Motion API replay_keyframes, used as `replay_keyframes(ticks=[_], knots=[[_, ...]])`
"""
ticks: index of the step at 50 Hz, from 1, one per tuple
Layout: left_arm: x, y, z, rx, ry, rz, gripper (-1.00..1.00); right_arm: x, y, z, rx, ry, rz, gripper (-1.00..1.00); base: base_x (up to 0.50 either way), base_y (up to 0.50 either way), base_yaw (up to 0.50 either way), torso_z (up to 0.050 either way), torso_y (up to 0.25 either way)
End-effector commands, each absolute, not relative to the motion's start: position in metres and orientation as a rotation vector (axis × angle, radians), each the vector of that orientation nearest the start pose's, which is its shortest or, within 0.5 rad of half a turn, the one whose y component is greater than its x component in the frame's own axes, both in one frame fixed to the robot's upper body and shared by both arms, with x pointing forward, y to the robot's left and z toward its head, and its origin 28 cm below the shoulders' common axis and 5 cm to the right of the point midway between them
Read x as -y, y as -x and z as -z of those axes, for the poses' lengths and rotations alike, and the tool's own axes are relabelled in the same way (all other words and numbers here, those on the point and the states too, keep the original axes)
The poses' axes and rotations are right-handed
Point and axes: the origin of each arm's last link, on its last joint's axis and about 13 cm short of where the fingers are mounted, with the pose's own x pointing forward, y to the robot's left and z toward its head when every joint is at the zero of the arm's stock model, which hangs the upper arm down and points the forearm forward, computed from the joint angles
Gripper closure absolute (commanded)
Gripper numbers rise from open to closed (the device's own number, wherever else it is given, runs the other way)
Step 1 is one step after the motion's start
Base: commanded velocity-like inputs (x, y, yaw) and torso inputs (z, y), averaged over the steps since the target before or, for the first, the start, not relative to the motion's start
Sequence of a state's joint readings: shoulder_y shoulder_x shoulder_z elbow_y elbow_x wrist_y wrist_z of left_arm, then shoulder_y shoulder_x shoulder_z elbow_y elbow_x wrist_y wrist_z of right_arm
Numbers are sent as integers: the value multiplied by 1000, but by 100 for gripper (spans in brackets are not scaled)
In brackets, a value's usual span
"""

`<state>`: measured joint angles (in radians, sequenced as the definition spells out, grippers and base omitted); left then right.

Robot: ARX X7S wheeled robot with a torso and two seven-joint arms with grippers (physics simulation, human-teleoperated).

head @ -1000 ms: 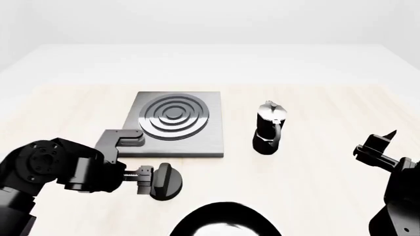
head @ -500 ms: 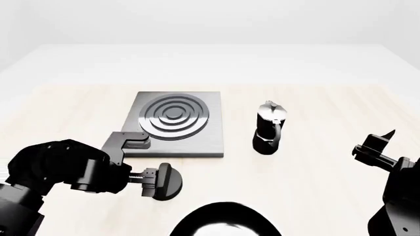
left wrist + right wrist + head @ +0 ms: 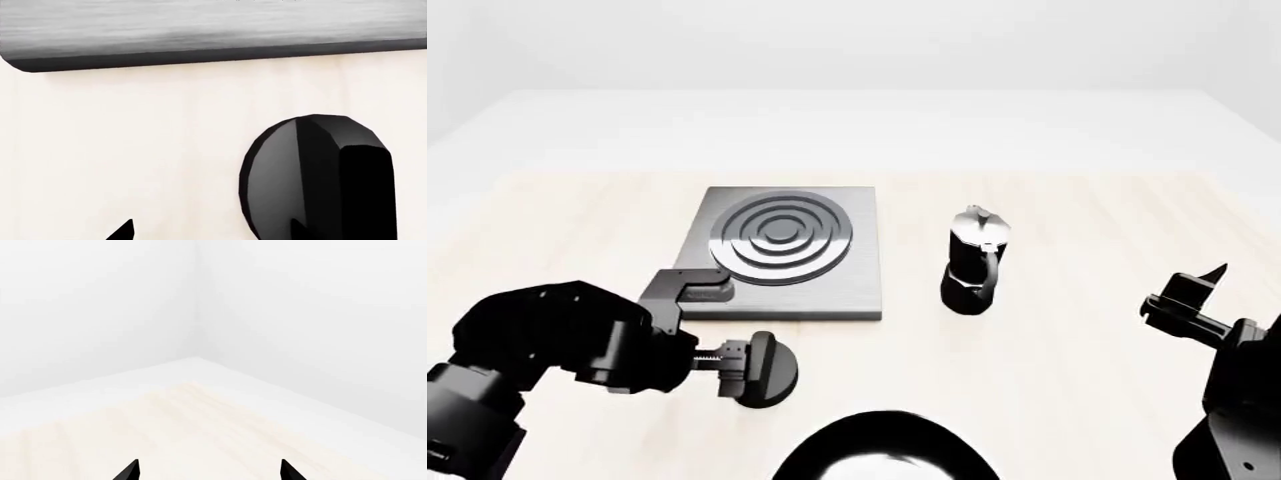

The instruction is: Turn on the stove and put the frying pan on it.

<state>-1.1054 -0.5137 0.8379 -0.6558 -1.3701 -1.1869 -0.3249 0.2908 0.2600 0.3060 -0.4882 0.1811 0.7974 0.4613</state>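
Observation:
The stove's grey slab (image 3: 827, 285) with its ring burner lies mid-table; its front edge shows in the left wrist view (image 3: 200, 52). The black ridged knob (image 3: 771, 368) sits on the table in front of the slab and fills the left wrist view's lower right (image 3: 307, 170). My left gripper (image 3: 734, 360) (image 3: 210, 234) is open at the knob's left side, with one fingertip (image 3: 297, 231) over the knob and the other (image 3: 123, 232) over bare table. The frying pan (image 3: 881, 450) is cut off by the head view's bottom edge. My right gripper (image 3: 1185, 290) (image 3: 209, 472) is open and empty, raised at the right.
A black-and-silver moka pot (image 3: 974, 260) stands right of the slab. The pale wood table (image 3: 1068, 400) runs to a white far edge and wall. The right wrist view looks over the table's far corner (image 3: 193, 385).
My left arm's elbow and wrist have shifted and the gripper has edged slightly closer against the knob. The knob, pan and right arm have not visibly moved.

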Motion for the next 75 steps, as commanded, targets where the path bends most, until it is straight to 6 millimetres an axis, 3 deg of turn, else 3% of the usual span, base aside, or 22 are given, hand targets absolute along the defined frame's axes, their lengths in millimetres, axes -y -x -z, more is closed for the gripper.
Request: replay_keyframes(ticks=[1,22,54,75], knots=[[-271,-331,-123,-1129,27,135,-100,197,-233,-145,42,26,695,-100,0,0,0,0,0],[-257,-322,-130,-1137,-30,305,-100,196,-234,-145,42,25,693,-100,0,0,0,-1,0],[-245,-337,-140,-1043,-27,295,-100,195,-235,-145,42,28,683,-100,0,0,0,0,0],[-245,-358,-145,-981,45,140,-100,195,-234,-146,44,29,680,-100,0,0,0,0,0]])
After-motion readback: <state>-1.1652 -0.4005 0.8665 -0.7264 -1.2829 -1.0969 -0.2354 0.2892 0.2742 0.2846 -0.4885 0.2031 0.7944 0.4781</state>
